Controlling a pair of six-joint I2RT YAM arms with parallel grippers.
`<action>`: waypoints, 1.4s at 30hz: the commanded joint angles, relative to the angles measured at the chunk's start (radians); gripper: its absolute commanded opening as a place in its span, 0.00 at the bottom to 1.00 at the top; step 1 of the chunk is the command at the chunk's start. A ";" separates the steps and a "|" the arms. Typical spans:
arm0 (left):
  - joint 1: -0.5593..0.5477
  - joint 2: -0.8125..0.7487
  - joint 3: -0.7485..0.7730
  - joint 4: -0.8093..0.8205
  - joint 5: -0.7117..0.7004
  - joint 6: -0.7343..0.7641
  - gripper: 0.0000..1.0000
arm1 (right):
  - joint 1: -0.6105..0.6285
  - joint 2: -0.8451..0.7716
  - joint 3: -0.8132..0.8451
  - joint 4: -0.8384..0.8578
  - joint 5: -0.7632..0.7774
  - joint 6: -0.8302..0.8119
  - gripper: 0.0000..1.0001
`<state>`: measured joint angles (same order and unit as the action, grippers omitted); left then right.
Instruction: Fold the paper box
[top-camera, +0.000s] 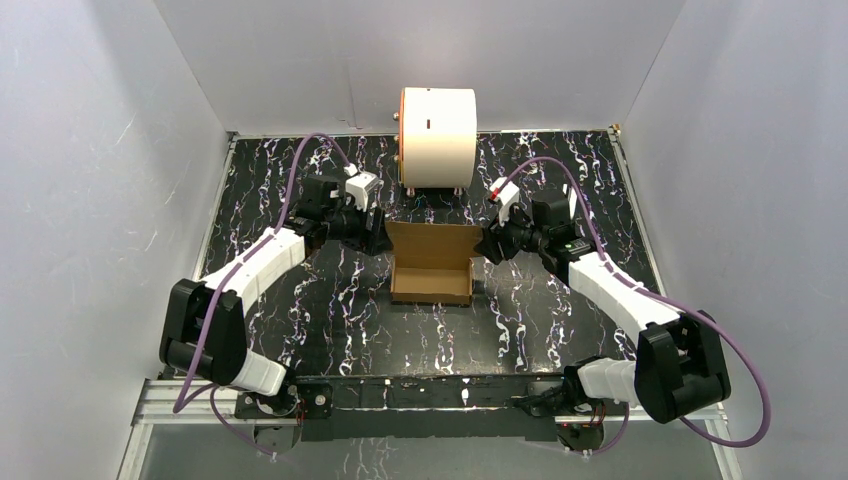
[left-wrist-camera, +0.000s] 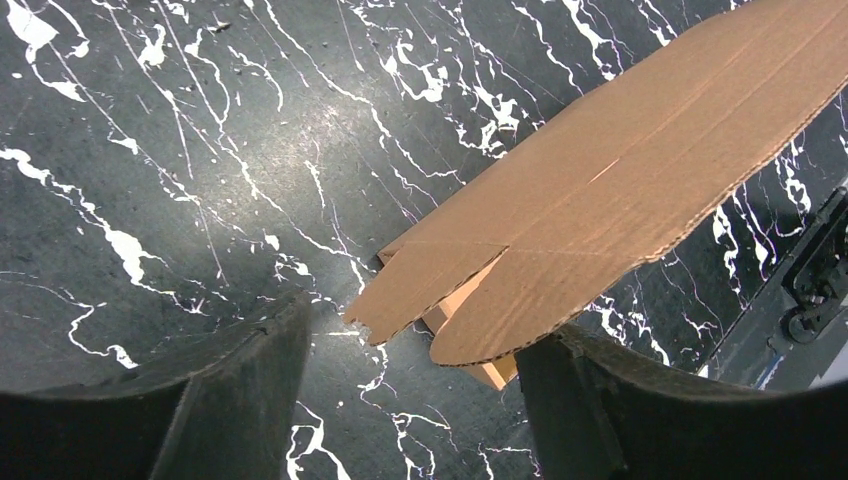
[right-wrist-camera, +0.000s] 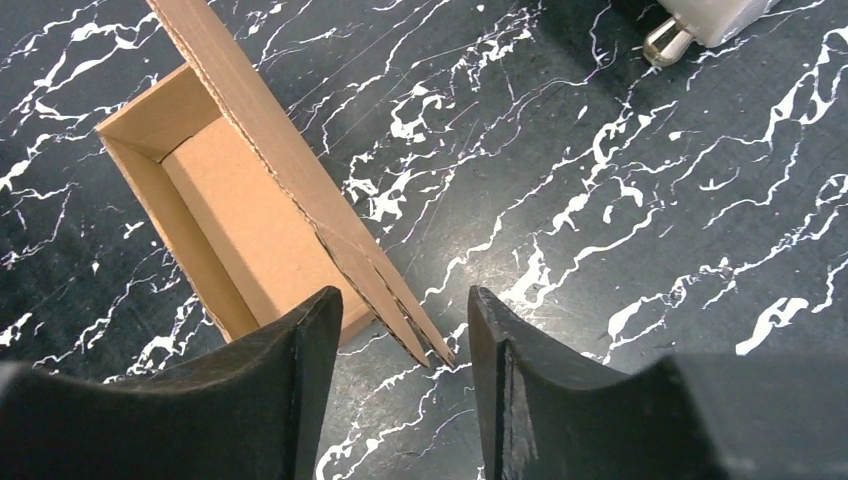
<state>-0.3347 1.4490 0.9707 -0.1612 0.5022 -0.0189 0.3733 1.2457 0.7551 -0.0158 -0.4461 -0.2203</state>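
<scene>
The paper box (top-camera: 432, 268), plain brown cardboard, sits mid-table as a half-formed open tray with its back panel raised. My left gripper (top-camera: 378, 238) is at its back left corner. In the left wrist view it (left-wrist-camera: 410, 395) is open, and a rounded side flap of the box (left-wrist-camera: 620, 170) reaches between the fingers, close to the right finger (left-wrist-camera: 600, 400). My right gripper (top-camera: 486, 245) is at the back right corner. In its own view it (right-wrist-camera: 400, 375) stands open, with the pointed tip of the box's back panel (right-wrist-camera: 250, 220) in the gap, touching neither finger.
A large white cylinder with an orange rim (top-camera: 437, 135) stands just behind the box; one of its metal feet (right-wrist-camera: 665, 40) shows in the right wrist view. White walls enclose the black marbled table (top-camera: 330, 320). A metal rail (top-camera: 400, 395) runs along the near edge.
</scene>
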 joint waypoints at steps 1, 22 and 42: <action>0.008 0.005 0.038 -0.011 0.069 0.014 0.66 | -0.005 0.008 0.009 0.046 -0.053 -0.001 0.55; -0.003 0.011 0.025 0.020 0.125 -0.065 0.21 | -0.003 0.026 0.006 0.046 -0.072 0.071 0.23; -0.190 -0.039 0.017 0.076 -0.298 -0.234 0.07 | 0.201 0.037 0.049 0.080 0.319 0.244 0.13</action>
<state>-0.4801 1.4742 0.9718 -0.1081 0.2947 -0.1825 0.5224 1.2709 0.7574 0.0059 -0.1978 -0.0513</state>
